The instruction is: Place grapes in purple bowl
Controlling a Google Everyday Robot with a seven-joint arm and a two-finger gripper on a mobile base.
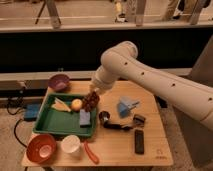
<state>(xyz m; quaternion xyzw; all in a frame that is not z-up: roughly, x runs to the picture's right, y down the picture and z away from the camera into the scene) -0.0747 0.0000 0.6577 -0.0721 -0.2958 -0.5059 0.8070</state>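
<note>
The grapes [91,101], a dark reddish-brown bunch, hang from my gripper [93,94] over the right part of the green tray [52,125]. The gripper is shut on the top of the bunch. The white arm reaches in from the right. The purple bowl [59,82] stands at the table's back left corner, behind the tray and to the left of the gripper. It looks empty.
In the tray lie a yellow-orange fruit [76,104], a yellow wedge [61,105] and a blue sponge [85,118]. An orange-red bowl [41,147], a white cup [70,144] and a red tool [91,152] sit in front. A blue cloth [126,106], a dark cup [104,117] and a black remote [139,141] are to the right.
</note>
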